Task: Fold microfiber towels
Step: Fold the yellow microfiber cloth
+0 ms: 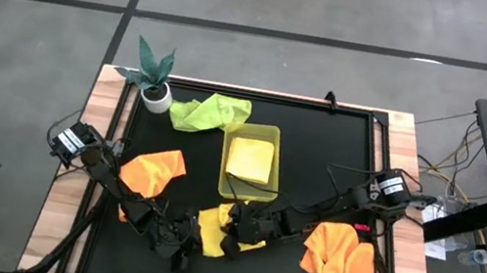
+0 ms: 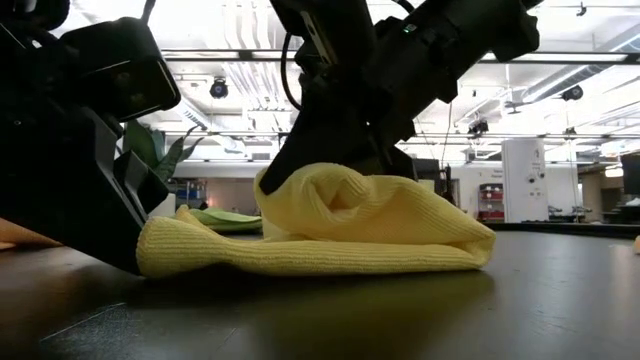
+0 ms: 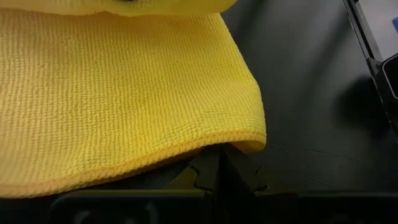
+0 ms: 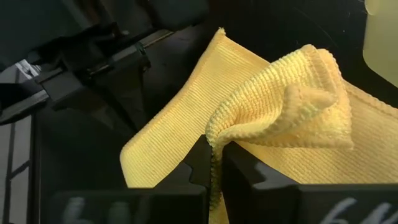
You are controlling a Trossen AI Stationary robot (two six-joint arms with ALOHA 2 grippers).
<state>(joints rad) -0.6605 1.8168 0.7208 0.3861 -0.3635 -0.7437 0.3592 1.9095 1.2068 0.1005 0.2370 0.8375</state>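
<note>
Pinching the soft pale yellow microfiber towel (image 1: pixel 221 224) just beside the yellow-green plastic tray (image 1: pixel 224 165), right gripper (image 1: pixel 243 228) and left gripper (image 1: pixel 191 244) both clamping its edge.

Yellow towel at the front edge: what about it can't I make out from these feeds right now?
- High view: the middle of the yellow towel lies under the right gripper.
- Low view: its far side is hidden behind the raised fold; the arms block what is beyond.
- Left wrist view: the cloth runs off the picture's edges.
- Right wrist view: the pinched fold covers the layers beneath.
</note>
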